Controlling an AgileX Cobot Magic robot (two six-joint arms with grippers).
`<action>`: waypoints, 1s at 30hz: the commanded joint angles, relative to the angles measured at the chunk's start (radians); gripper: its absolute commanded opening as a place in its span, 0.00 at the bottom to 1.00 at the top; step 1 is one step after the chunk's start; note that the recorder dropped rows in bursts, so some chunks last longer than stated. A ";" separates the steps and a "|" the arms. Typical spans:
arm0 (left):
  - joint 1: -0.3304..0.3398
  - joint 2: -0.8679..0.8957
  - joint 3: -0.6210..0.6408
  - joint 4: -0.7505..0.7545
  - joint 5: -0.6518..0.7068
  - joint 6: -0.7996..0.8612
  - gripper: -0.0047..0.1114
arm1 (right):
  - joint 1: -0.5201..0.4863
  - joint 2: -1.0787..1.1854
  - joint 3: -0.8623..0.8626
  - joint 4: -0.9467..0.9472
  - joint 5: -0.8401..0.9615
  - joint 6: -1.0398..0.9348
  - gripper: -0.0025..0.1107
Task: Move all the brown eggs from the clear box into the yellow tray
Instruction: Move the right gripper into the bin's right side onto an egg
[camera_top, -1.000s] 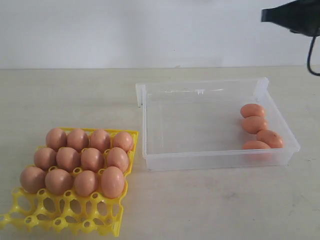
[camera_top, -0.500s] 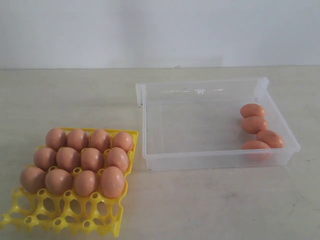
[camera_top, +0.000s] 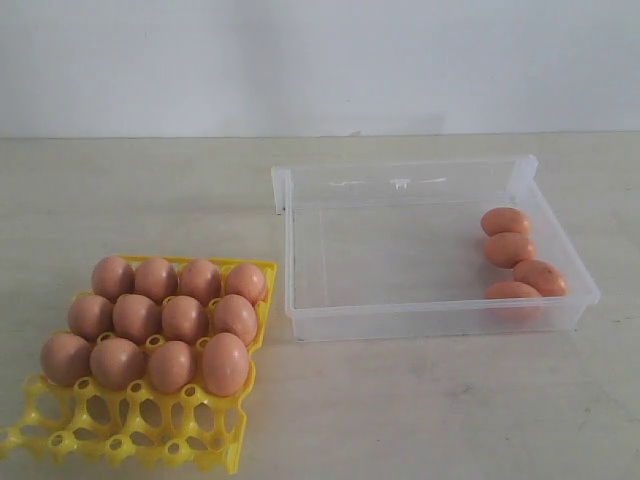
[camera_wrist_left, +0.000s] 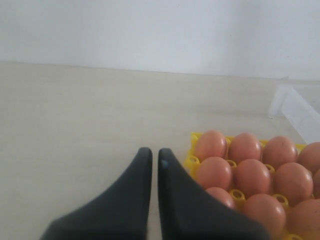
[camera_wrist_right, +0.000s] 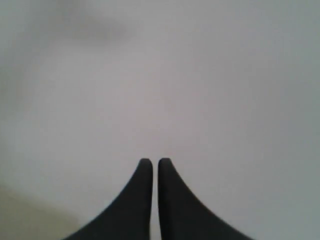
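Several brown eggs (camera_top: 160, 320) fill the back rows of the yellow tray (camera_top: 130, 440) at the front left; its front row of cups is bare. More brown eggs (camera_top: 512, 250) lie at the right end of the clear box (camera_top: 430, 318). Neither arm shows in the exterior view. My left gripper (camera_wrist_left: 155, 152) is shut on nothing, beside the tray's corner, with brown eggs (camera_wrist_left: 240, 170) and the yellow tray (camera_wrist_left: 192, 160) close by and a corner of the clear box (camera_wrist_left: 300, 110) beyond them. My right gripper (camera_wrist_right: 155, 162) is shut and empty, facing a blank pale wall.
The pale tabletop (camera_top: 420, 410) stretches in front of the box and tray. A white wall (camera_top: 320, 60) stands behind the table.
The right arm, seen at the exterior view's top right corner a second ago, has left that view. Eggs, box and tray have not moved.
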 joint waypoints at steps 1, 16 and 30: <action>-0.005 -0.004 0.004 0.005 -0.002 0.000 0.08 | 0.001 0.014 0.083 0.045 0.396 0.111 0.02; -0.005 -0.004 0.004 0.005 -0.006 0.000 0.08 | 0.051 0.432 0.455 0.257 0.308 -0.326 0.02; -0.005 -0.004 0.004 0.005 -0.006 0.000 0.08 | 0.080 0.477 0.463 -0.020 0.268 -0.669 0.39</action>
